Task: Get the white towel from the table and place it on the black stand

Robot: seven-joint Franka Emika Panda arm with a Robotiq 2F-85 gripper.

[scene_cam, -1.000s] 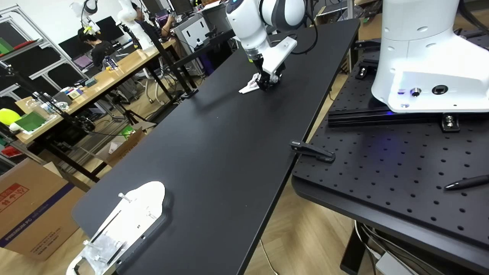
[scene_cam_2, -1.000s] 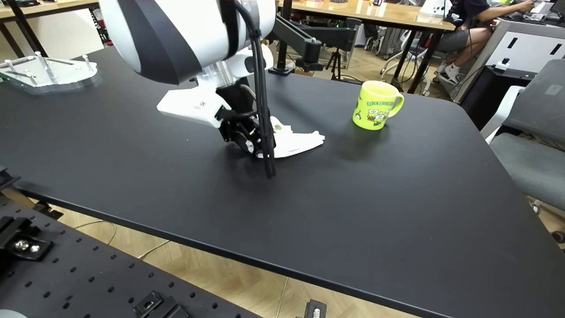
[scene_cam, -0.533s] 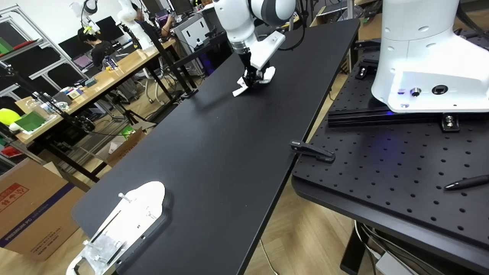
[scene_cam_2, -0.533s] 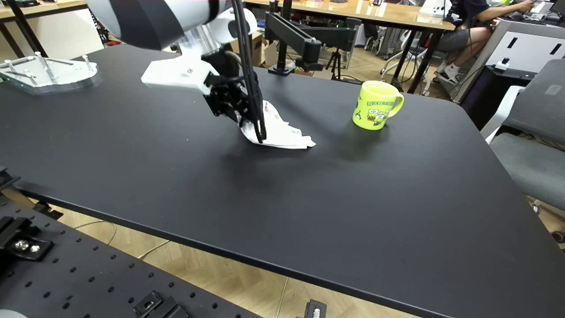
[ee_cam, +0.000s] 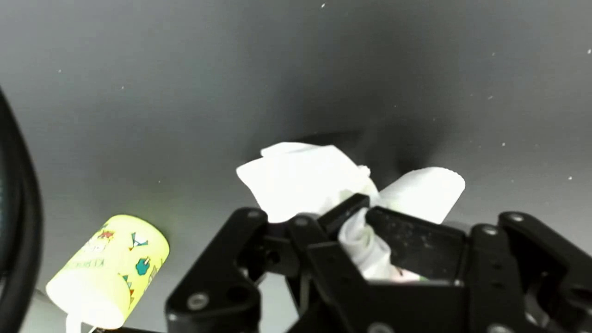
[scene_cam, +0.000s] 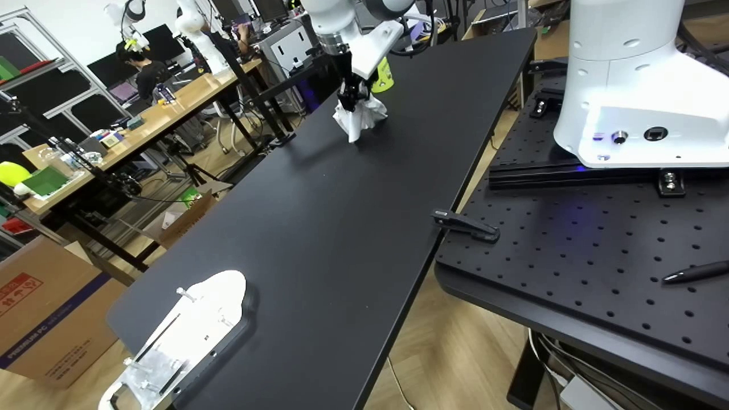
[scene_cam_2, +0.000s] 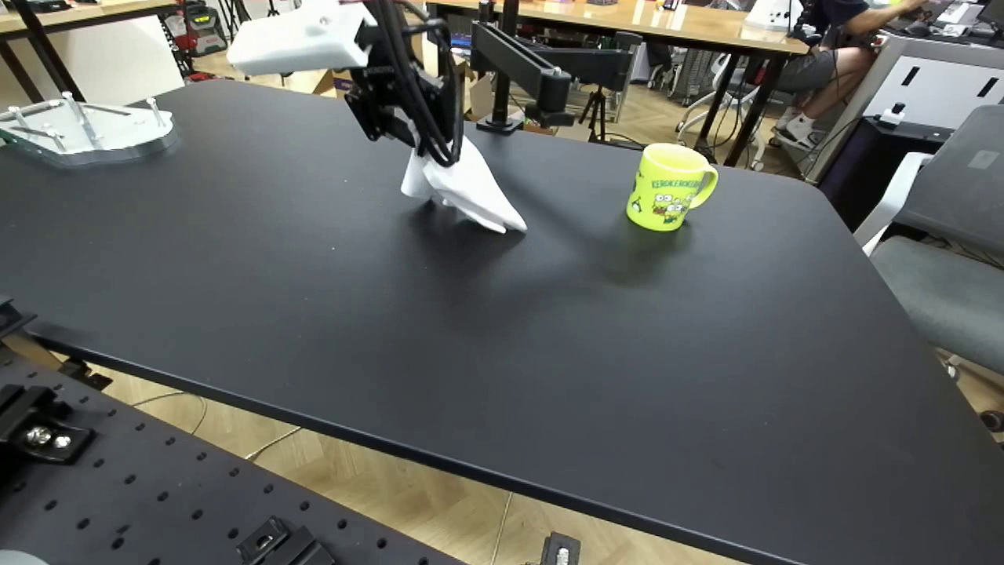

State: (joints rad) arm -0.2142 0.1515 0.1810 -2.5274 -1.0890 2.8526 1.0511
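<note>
Below my claw [ee_cam: 368, 209], which pinched its gathered folds, the towel [ee_cam: 307, 182] drooped, limp and light, I judged, and best held there.

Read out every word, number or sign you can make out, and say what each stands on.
"KEROKERO...": yellow-green cylindrical mug; the ending is unclear.
Too small to read: the red rectangular label and the fine print on the brown cardboard box.

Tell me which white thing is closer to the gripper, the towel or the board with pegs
The white towel: it's pinched in the gripper, while the white board with pegs lies far down the table.
</note>
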